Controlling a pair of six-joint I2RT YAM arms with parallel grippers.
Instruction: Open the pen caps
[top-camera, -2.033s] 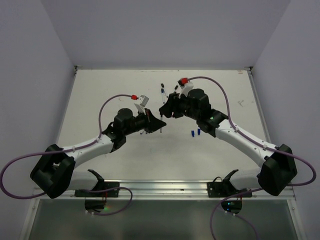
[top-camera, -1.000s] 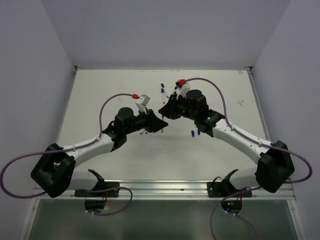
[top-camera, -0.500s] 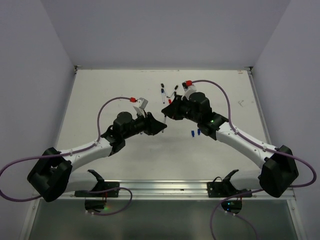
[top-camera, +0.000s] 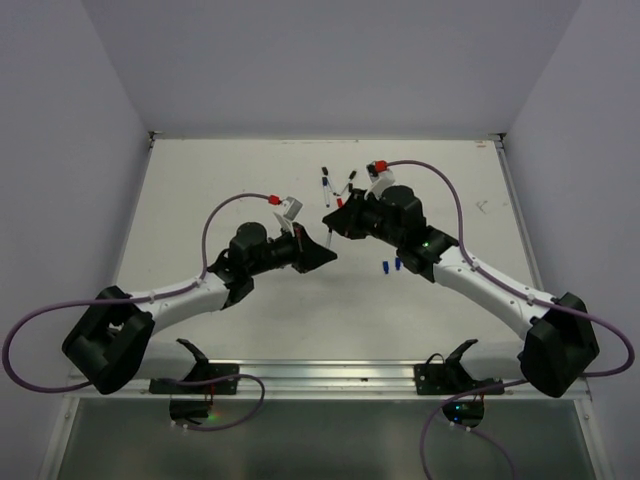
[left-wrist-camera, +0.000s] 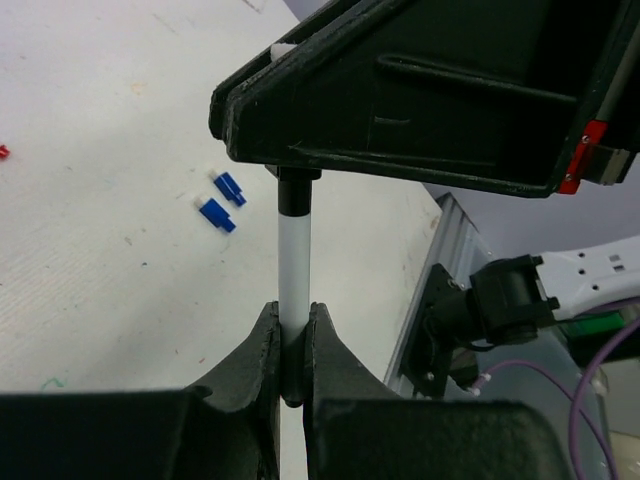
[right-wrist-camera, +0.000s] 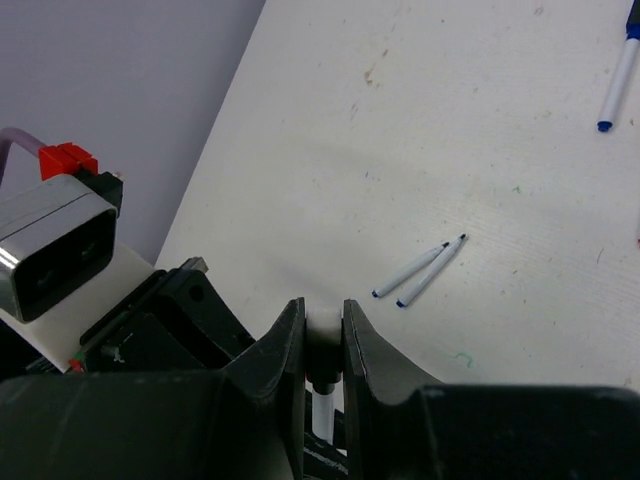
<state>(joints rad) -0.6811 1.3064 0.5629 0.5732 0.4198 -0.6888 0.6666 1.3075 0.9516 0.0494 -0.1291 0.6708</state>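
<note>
White counter (top-camera: 200, 180) between pale walls, both arms meeting over its middle on one pen.

On the left, we see the left end effector (left-wrist-camera: 293, 322) closed on the white barrel of a pen (left-wrist-camera: 294, 255), holding it clear of the counter. A black cap (left-wrist-camera: 294, 192) sits on the pen's far end, right at the edge of the right end effector (right-wrist-camera: 322, 315), whose fingers are clamped tight on that end. We cannot tell whether the cap is fully seated. Beyond the arms, two thin white pens (right-wrist-camera: 411, 268) lie side by side. Further right, two blue caps (left-wrist-camera: 216, 214) lie close together on the counter, on no pen.
</note>
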